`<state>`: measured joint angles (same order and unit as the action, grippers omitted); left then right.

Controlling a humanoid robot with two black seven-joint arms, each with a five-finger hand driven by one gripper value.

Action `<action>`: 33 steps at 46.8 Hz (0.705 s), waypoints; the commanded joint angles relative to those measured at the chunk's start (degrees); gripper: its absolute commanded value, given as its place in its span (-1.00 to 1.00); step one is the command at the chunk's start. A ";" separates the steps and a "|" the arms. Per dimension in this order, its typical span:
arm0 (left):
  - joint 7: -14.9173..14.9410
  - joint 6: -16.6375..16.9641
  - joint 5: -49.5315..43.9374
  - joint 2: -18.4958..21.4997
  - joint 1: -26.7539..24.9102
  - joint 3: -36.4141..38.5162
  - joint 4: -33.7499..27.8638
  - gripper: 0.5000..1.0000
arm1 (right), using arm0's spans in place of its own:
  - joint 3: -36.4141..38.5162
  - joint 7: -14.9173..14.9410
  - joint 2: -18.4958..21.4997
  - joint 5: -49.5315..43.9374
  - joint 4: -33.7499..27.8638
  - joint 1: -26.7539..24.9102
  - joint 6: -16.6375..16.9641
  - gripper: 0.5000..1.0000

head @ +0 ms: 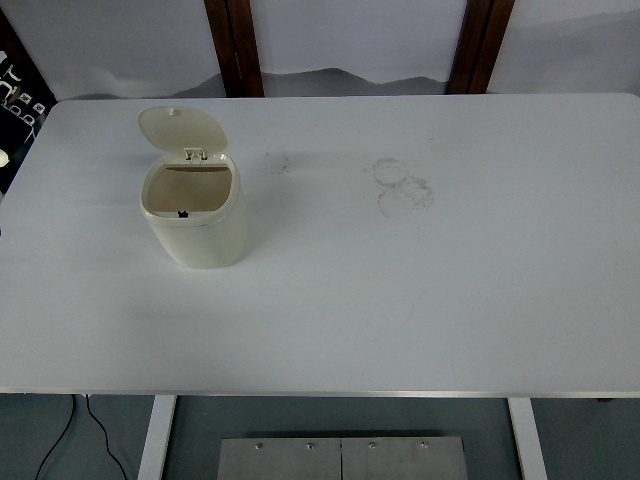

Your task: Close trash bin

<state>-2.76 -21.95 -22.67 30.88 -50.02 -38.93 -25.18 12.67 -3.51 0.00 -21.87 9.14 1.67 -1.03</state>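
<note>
A small cream trash bin (pixel 200 232) stands upright on the left part of the white table (pixel 400 300). Its lid (pixel 180 129) is swung up and back on the hinge at the far rim, so the inside of the bin shows. A small dark latch sits on the near inner rim. Only my left hand's fingertips are in the head view, at its far left edge.
Faint grey ring marks (pixel 402 186) stain the table's middle, with a smaller smudge (pixel 277 160) nearer the bin. Two dark wooden posts (pixel 235 45) stand behind the far edge. A metal plate (pixel 340 458) and a black cable (pixel 60 440) lie below the near edge.
</note>
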 commanded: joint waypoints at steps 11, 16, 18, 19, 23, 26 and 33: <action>1.18 8.58 -0.01 4.28 1.33 0.52 -12.77 1.00 | -0.02 0.00 0.00 -0.02 0.00 0.00 0.06 0.98; 1.18 11.75 0.08 6.21 1.33 3.06 -18.05 1.00 | -0.02 0.00 0.00 -0.02 0.00 0.00 0.06 0.98; 1.27 12.54 0.08 7.35 1.16 5.08 -19.90 1.00 | -0.02 0.00 0.00 -0.02 0.00 0.00 0.06 0.98; 1.27 12.80 0.08 7.96 1.07 6.13 -20.78 1.00 | -0.02 0.00 0.00 -0.02 0.00 0.00 -0.03 0.98; 1.35 13.86 0.08 10.25 0.37 9.83 -24.38 1.00 | -0.02 0.00 0.00 -0.02 0.00 0.00 -0.03 0.98; 1.35 14.39 0.08 12.18 -0.77 12.55 -26.93 1.00 | -0.02 0.00 0.00 -0.02 0.00 0.00 0.06 0.98; 1.44 14.39 0.08 15.96 -5.08 18.44 -31.85 1.00 | -0.02 0.00 0.00 -0.02 0.00 0.00 -0.03 0.98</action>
<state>-1.39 -7.52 -22.57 45.47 -53.44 -22.69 -55.21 12.65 -3.51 0.00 -21.88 9.14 1.67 -1.03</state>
